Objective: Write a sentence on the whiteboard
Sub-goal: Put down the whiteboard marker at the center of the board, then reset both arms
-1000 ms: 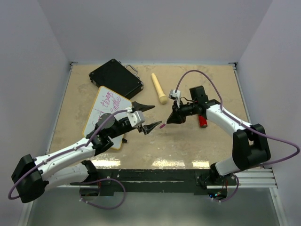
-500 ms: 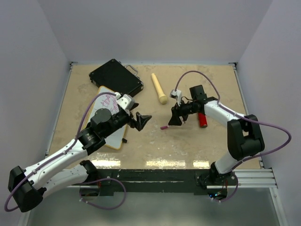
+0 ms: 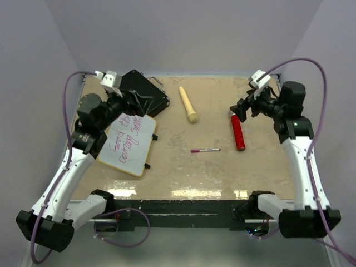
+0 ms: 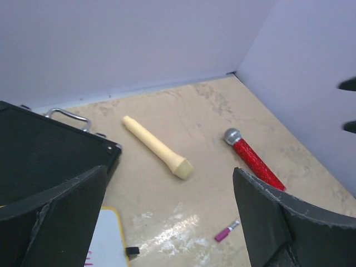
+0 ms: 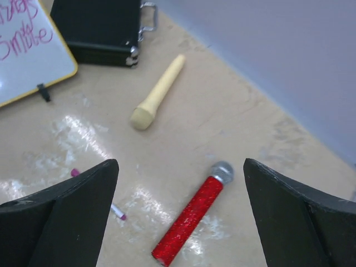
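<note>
Robotics lab test cell: I work at a beige, stone-patterned desk (image 3: pixel 256 172), boxed in at 9, 12 and 3 o'clock by plain pale lilac walls (image 3: pixel 183 33) that meet it like the sides of a booth. At 6 o'clock an aluminium rail (image 3: pixel 311 210) runs along the desk's edge, where my left arm (image 3: pixel 61 183) and right arm (image 3: pixel 303 161), both white and black, are mounted. A purple cable (image 3: pixel 303 59) loops off them in the open. On the desk lies an unrelated mix: a black case (image 3: pixel 142 89), a cream stick-shaped prop (image 3: pixel 188 104), a red glitter microphone (image 3: pixel 238 132) and a whiteboard (image 3: pixel 128 146), set out like trial props.
</note>
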